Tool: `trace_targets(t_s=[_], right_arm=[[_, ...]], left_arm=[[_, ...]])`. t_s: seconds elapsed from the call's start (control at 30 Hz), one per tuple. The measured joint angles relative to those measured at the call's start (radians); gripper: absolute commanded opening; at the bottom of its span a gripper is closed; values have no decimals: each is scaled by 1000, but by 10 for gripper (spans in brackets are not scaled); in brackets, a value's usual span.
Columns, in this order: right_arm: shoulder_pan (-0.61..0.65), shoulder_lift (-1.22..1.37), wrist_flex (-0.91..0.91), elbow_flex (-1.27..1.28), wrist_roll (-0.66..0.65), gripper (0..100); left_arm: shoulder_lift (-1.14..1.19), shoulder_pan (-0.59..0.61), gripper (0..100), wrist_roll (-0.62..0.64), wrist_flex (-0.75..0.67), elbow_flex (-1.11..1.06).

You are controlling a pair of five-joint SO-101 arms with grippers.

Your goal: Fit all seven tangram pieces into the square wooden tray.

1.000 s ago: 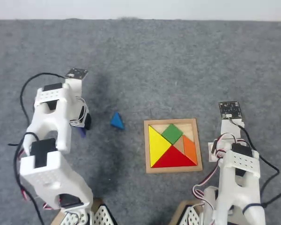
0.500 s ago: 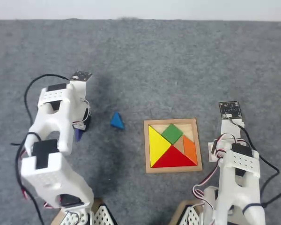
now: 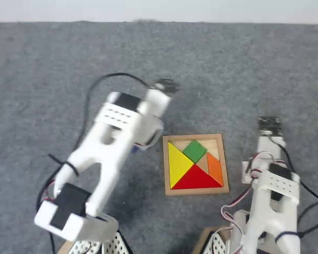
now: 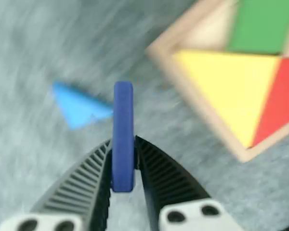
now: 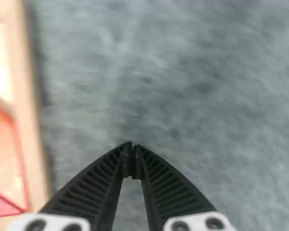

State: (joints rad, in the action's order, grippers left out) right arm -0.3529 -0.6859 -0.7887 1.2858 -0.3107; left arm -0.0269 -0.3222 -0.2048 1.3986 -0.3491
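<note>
Four pieces sit in the tray (image 3: 193,136), fingers of the left gripper (image 4: 123,144) grasp a dark blue piece (image 4: 123,115), the right gripper (image 5: 129,149) is clenched empty, and a light blue triangle (image 4: 77,108) waits outside.

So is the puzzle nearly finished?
A bit past halfway. Done: the yellow piece, green piece, red piece and orange piece lie in the tray. In hand: the left gripper is shut on a dark blue piece near the tray's corner. Left: that piece, the light blue triangle on the carpet, and the tray's bare wood gaps.
</note>
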Motion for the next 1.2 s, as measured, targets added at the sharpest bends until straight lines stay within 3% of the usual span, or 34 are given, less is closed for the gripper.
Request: trace_targets(t_s=[0.23,0.37,0.67,1.03,1.2], right_arm=[[-242,2,0,-8,-49,9],[-272,2,0,-8,-84,9],[-272,2,0,-8,-87,9],[-272,2,2,-8,-87,8],[-272,2,15,-8,-87,8]], left_arm=[[91,-170,10,0,-55,160],[216,-226,10,-5,-72,273],[577,-301,11,-331,-69,482],[615,-345,12,-683,107,654],[672,-347,28,-764,135,684]])
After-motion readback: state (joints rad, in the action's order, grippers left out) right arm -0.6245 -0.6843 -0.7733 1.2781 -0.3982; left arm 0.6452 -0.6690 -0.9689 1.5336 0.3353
